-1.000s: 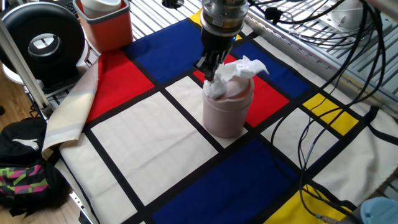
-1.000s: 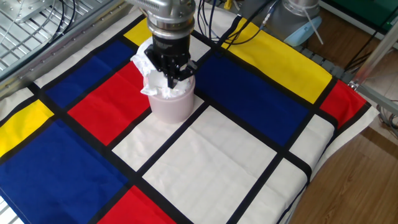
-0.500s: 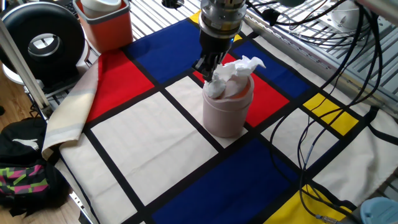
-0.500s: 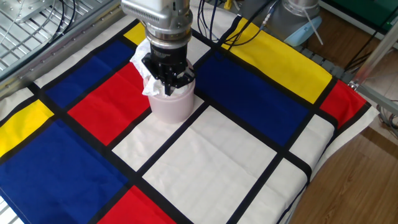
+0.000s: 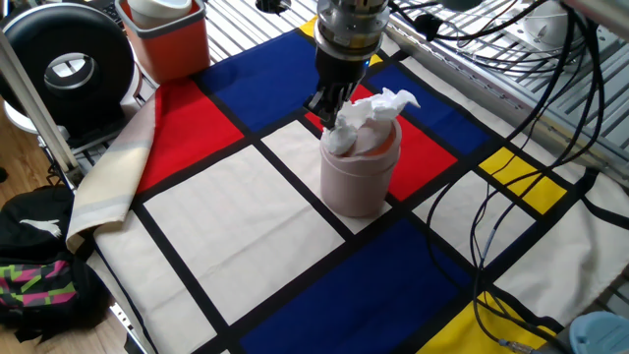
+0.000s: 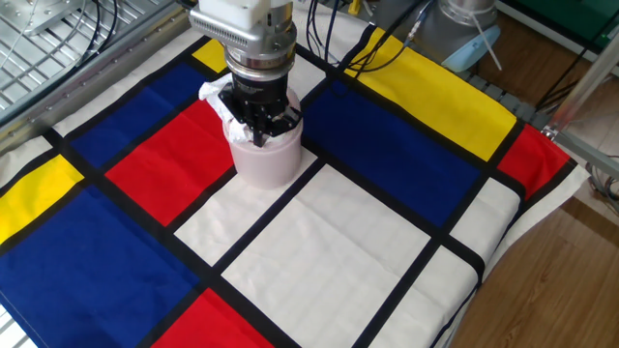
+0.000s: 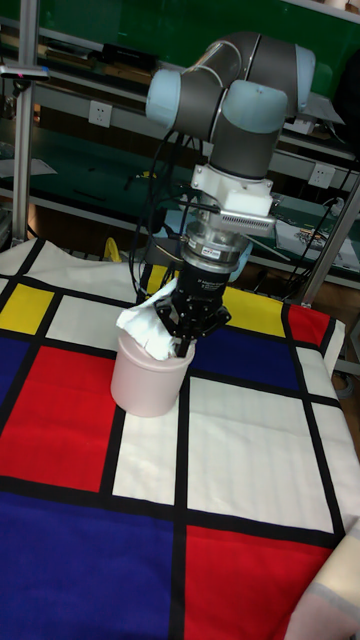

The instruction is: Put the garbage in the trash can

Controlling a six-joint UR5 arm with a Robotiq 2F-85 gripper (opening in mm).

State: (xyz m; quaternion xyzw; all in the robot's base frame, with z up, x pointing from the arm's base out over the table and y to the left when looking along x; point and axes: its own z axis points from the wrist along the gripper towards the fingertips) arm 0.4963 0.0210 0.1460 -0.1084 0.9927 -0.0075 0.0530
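The trash can (image 5: 358, 179) (image 6: 265, 162) (image 7: 146, 384) is a pale pink cylinder standing upright on the checked cloth where a white and a red panel meet. The garbage (image 5: 379, 105) (image 6: 214, 97) (image 7: 148, 323), a crumpled white tissue wad, lies across the can's top and sticks out over one side of the rim. My gripper (image 5: 333, 104) (image 6: 259, 124) (image 7: 184, 340) points straight down at the can's mouth, its fingers pinched together on the tissue. The can's opening is partly hidden under the tissue and the fingers.
A red-orange square bin (image 5: 167, 37) with a white insert stands at the cloth's far corner, beside a black round device (image 5: 67, 61). Cables (image 5: 531, 118) trail along one side of the table. A bag (image 5: 39, 280) lies on the floor by the cloth's hanging edge.
My gripper has shifted slightly sideways over the can with the tissue in it, and the wad's loose end has moved along with it. The can has stayed put.
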